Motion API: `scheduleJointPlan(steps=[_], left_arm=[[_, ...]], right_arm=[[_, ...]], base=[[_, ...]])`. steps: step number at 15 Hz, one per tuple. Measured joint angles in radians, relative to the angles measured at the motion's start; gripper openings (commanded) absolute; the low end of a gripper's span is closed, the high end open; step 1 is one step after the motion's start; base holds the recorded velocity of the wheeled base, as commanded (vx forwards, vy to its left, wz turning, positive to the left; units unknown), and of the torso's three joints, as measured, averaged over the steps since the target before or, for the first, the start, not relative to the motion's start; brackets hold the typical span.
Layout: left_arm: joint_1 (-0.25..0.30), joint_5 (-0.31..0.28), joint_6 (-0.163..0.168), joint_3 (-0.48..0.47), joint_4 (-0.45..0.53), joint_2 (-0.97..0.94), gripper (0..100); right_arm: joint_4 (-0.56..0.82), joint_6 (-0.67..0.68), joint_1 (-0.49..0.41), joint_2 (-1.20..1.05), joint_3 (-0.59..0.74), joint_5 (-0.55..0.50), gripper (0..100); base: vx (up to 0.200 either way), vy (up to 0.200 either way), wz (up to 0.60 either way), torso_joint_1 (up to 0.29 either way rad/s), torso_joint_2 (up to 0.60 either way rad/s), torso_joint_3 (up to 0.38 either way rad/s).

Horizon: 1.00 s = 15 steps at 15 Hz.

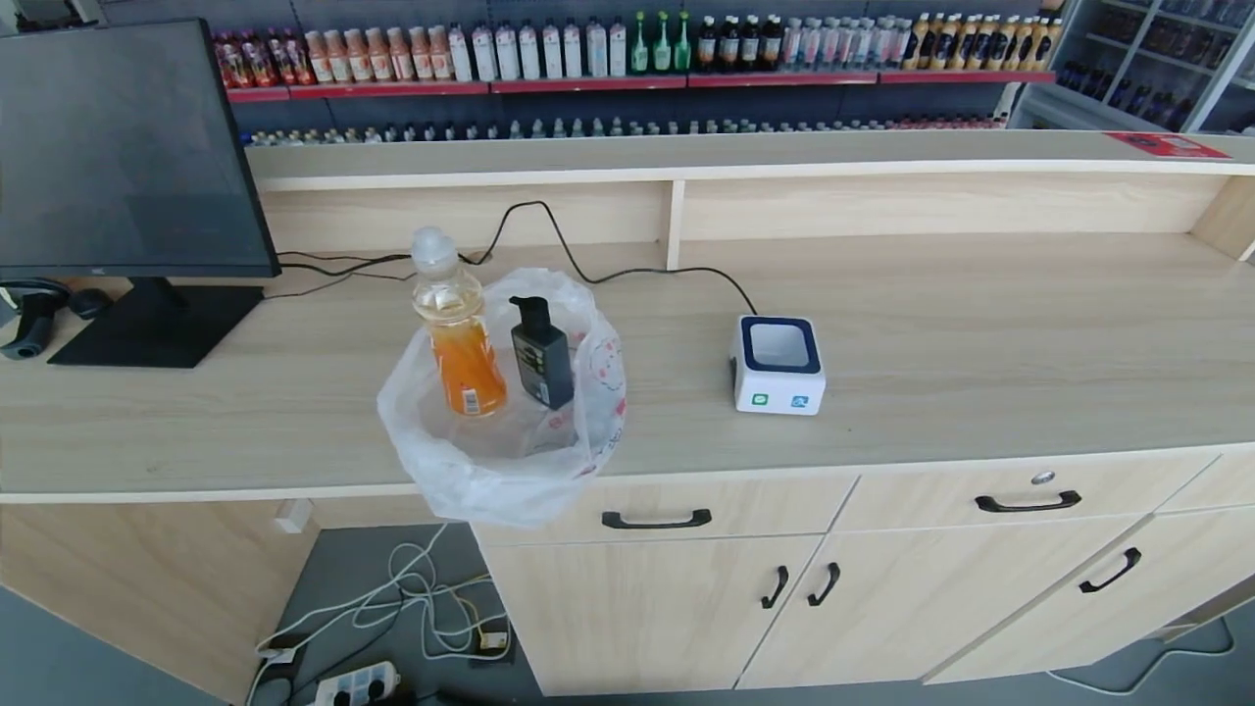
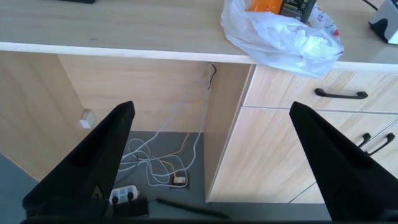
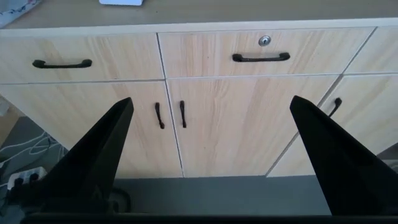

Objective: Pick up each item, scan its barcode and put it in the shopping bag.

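Left wrist view: L gripper (image 2: 211,107) fingers spread wide, nothing between them, low in front of the gap under the counter w/ floor cables (image 2: 149,165). R gripper (image 3: 211,102) likewise spread & empty, facing cabinet doors (image 3: 171,118) below the drawers. Up at the counter (image 1: 980,343) edge — shopping bag (image 1: 461,490), mouth gaping, front sagging over the edge. Inside, upright, side by side: orange drink bottle (image 1: 456,338) & dark pump bottle (image 1: 541,358). Scanner (image 1: 778,365) near the bag on robot's right, not touching. Farther back — monitor (image 1: 123,147) at left, bottle shelves (image 1: 637,49) behind.
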Motion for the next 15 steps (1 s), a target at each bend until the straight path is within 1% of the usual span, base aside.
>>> scheduleJointPlan(steps=[15], left_arm=[[0.0,0.0,-0.001,0.0,0.0,0.0,100]], right_arm=[[0.0,-0.001,0.0,0.0,0.0,0.0,100]], base=[[0.0,-0.2,0.0,0.002,0.0,0.004]])
